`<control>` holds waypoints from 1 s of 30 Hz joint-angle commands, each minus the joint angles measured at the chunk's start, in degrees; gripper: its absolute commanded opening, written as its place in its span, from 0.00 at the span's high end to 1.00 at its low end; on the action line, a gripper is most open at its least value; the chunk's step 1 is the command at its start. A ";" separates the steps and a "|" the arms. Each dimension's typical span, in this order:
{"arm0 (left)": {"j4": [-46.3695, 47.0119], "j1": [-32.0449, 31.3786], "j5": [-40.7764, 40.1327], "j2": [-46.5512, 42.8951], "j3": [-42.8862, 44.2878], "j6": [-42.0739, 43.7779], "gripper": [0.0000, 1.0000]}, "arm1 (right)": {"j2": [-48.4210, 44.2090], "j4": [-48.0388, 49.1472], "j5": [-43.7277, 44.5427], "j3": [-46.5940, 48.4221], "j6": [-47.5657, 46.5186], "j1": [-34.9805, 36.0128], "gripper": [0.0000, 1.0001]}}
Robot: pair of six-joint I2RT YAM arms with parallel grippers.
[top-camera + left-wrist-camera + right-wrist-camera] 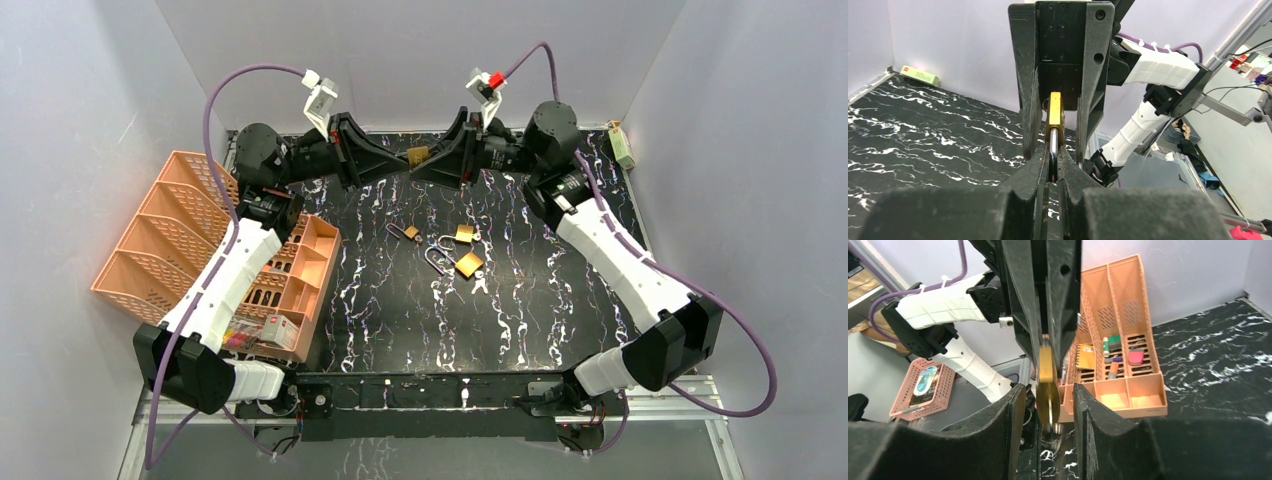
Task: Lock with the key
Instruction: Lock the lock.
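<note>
A brass padlock [417,155] is held in the air at the back middle of the table, between my two grippers. My left gripper [1053,156] is shut on its chrome shackle [1053,150], and the brass body [1054,112] points away towards the right gripper. My right gripper [1048,390] is open, with a finger on each side of the brass body [1046,375] and a gap on both sides. A blurred silver piece [1054,427] shows under the body; I cannot tell if it is a key. I see no loose key on the table.
Three more padlocks [411,232] [464,234] [467,264] lie on the black marbled table [400,320] near the middle. An orange desk organiser [200,250] with small items stands at the left. A small box [624,145] sits at the back right edge.
</note>
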 commanded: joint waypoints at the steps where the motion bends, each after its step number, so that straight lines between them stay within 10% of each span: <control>1: 1.07 1.82 0.05 -1.03 2.68 0.26 1.00 | -3.51 0.80 -1.65 -0.54 -0.13 -2.82 0.51; 23: 1.33 3.16 2.40 -1.05 1.29 -0.69 1.00 | 2.28 6.38 -6.77 5.27 4.70 -6.70 0.49; 27: 0.99 3.42 2.66 -1.00 1.21 -0.34 1.00 | 2.49 6.64 -7.42 5.24 5.14 -6.68 1.00; 30: 0.54 4.97 3.64 -1.01 1.34 -0.18 1.00 | 0.89 4.79 -8.14 3.45 3.50 -7.59 1.00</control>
